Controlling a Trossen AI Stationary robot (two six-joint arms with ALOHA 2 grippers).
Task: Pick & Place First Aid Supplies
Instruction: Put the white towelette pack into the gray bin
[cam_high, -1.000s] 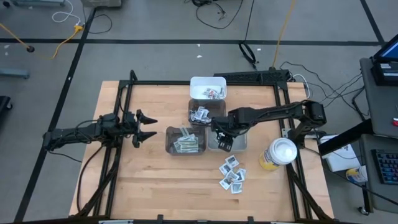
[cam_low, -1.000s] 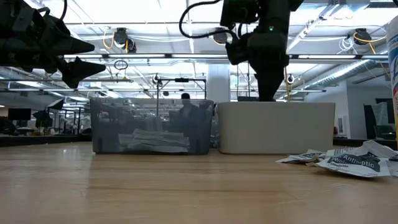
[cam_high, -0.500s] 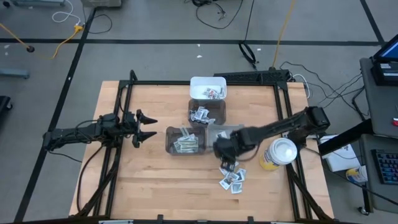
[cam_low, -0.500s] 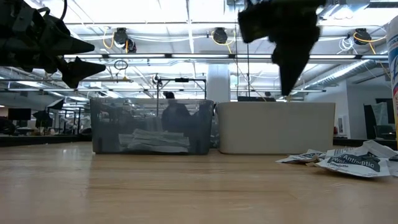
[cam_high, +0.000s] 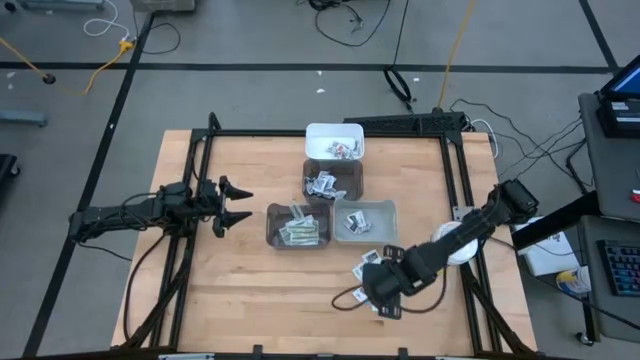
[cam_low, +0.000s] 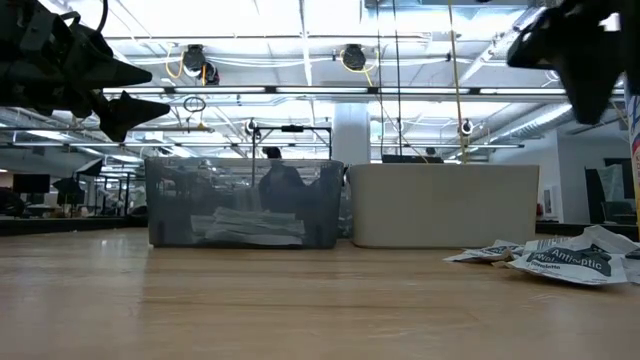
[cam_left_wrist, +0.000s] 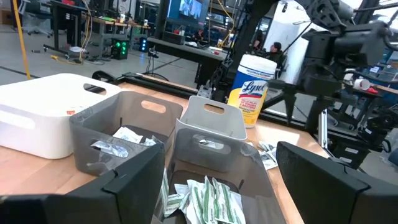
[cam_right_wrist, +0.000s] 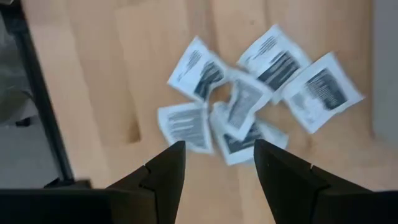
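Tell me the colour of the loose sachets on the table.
White sachets with dark print, clearest in the right wrist view.

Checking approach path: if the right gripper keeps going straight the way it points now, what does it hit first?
Most likely the loose pile of white sachets on the table. The right gripper is open, pointing down at them with nothing between; height above them is unclear.

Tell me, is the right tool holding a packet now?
No, in the right wrist view the right tool stands open and empty above the loose white packets lying on the table.
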